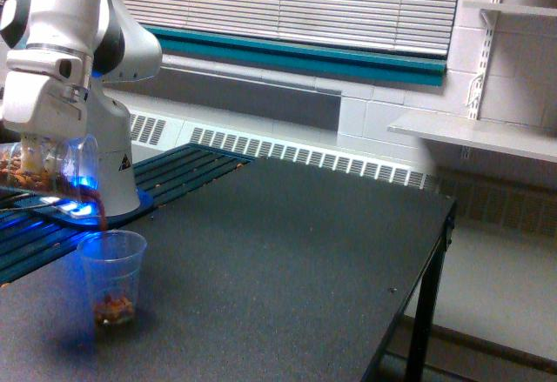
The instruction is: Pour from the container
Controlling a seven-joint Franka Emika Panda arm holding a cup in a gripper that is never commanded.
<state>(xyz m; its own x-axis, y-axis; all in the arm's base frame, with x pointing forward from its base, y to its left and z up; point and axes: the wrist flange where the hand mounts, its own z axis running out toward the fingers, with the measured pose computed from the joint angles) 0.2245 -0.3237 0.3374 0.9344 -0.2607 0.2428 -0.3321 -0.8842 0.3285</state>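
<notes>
The container (39, 166), a clear wide jar with brown nut-like bits inside, lies tipped on its side at the exterior view's left, mouth toward the right. My gripper (35, 147) is shut on it from the side; its fingers are mostly hidden behind the jar. A thin stream of brown bits (97, 212) falls from the jar's mouth into the smaller ribbed clear cup (111, 278), which stands upright on the black table (287, 260) right below. A small heap of bits lies in the cup's bottom.
The arm's white base (117, 173) stands behind the cup on a blue-lit plate. A dark slatted surface (187, 166) runs beside it. The table's right edge (439, 234) drops off toward the floor. A white shelf (474, 131) hangs on the wall at the exterior view's right.
</notes>
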